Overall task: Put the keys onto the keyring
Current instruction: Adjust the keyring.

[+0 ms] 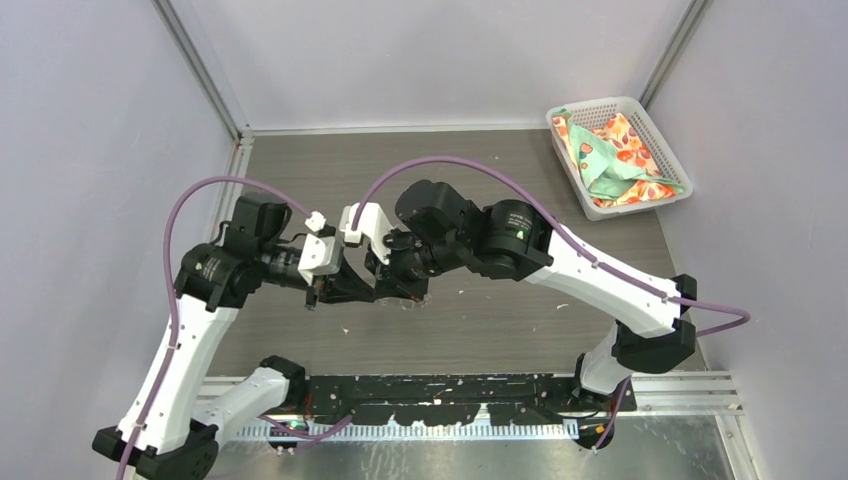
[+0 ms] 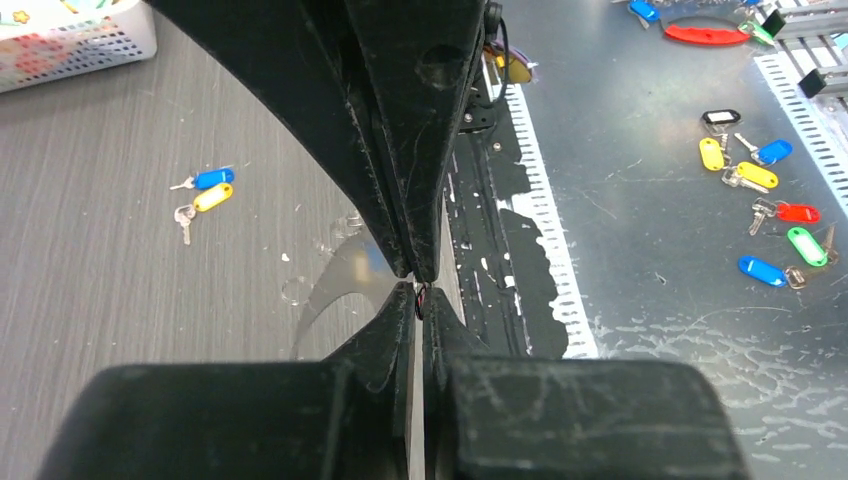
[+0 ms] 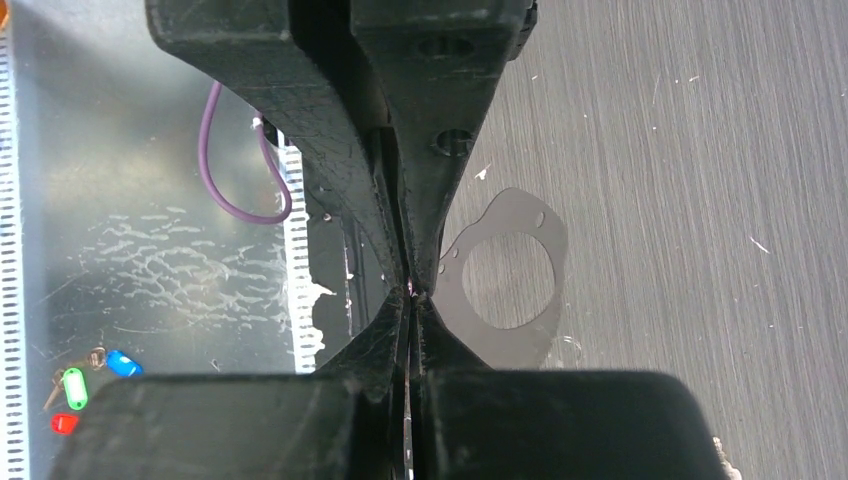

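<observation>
- A grey wood-grain counter [image 1: 480, 330] lies beneath both pincers. A metal strip borders it on the side where the arms are bolted.
- The left white-and-black arm [image 1: 190, 330] and the right white-and-black arm [image 1: 600, 280] lean in over the middle of the counter. Their wrists are close together there.
- A white perforated plastic basket [image 1: 590, 105] sits well apart from both pincers, at a far corner of the counter on the right arm's side. It holds a crumpled green and orange-patterned cloth [image 1: 620, 160].
- The left pincer [image 2: 415, 285] has its black fingers pressed together, tip against tip. Whether anything thin is caught between the tips cannot be told.
- The right pincer [image 3: 412, 293] is likewise pressed together. A faint speck shows at the tips, too small to identify.
- A flat greyish translucent plate with a large round hole [image 3: 515, 210] is up in the air at the pincers' tips, well above the counter.
- A thin purple cable [image 3: 240, 170] loops over the metal strip to the left of the right pincer in its wrist view.
- A scatter of spare keys with yellow, blue, red and green plastic heads [image 2: 765, 215] lies on the metal strip, well to the right of the left pincer in its wrist view.
- The blue-headed silver key [image 2: 213, 178] and the yellow-headed silver key [image 2: 212, 197] lie side by side on the counter. They are well to the left of the left pincer in its wrist view and untouched by either pincer.
- The grey cord keyring cannot be made out in any view.
</observation>
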You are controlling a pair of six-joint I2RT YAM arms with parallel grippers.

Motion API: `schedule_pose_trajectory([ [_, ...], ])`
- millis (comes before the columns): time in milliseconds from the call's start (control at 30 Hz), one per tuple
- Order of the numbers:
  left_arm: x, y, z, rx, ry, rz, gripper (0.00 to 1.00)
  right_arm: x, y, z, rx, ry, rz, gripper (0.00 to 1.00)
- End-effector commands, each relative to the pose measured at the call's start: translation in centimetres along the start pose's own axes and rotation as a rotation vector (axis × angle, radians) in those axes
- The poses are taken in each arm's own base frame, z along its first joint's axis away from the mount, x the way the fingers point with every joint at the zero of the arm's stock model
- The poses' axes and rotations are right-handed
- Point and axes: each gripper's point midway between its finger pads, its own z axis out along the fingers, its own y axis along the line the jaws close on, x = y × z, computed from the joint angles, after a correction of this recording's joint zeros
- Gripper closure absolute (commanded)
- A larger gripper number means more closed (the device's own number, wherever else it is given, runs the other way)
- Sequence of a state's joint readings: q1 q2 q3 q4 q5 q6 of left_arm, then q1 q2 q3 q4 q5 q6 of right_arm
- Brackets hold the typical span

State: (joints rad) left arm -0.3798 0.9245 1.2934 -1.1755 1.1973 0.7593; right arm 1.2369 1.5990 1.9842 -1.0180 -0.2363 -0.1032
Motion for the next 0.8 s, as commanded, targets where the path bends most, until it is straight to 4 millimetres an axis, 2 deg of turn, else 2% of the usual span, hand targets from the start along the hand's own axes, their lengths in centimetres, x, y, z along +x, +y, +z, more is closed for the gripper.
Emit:
schedule_pose_trajectory([
  [0, -0.1, -0.2, -0.4, -0.024, 0.023, 0.059, 1.0, -2.7, 0.6, -1.0, -0.016, -0.093, -0.025, 0.99],
  [100, 0.4, -0.5, -0.5, -0.024, 0.033, 0.062, 1.0, -3.1, 0.6, -1.5, -0.005, -0.114, -0.025, 0.98],
  [167, 0.2, -0.2, -0.4, -0.03, 0.024, 0.06, 1.0, -3.7, 0.5, -2.3, 0.016, -0.152, -0.018, 0.88],
  [233, -0.1, 0.1, -0.3, -0.044, 0.011, 0.049, 1.0, -4.1, 0.2, -3.3, 0.045, -0.202, -0.01, 0.82],
  [333, -0.5, 0.4, -0.2, -0.057, -0.012, 0.054, 1.0, -4.7, -0.4, -5.1, 0.108, -0.302, 0.024, 0.63],
  [400, -0.8, 0.1, -0.2, -0.064, -0.035, 0.064, 1.0, -4.3, -0.4, -6.3, 0.127, -0.365, 0.03, 0.53],
  [467, -1.2, -0.1, -0.2, -0.062, -0.061, 0.067, 1.0, -3.6, -0.2, -7.1, 0.133, -0.419, 0.025, 0.47],
  [633, -2.4, -0.9, -0.3, -0.036, -0.101, 0.068, 1.0, -1.6, 0.3, -6.9, 0.111, -0.469, 0.01, 0.38],
  [767, -3.3, -1.2, -0.4, -0.015, -0.12, 0.047, 1.0, -0.8, 0.6, -4.8, 0.072, -0.436, -0.008, 0.37],
])
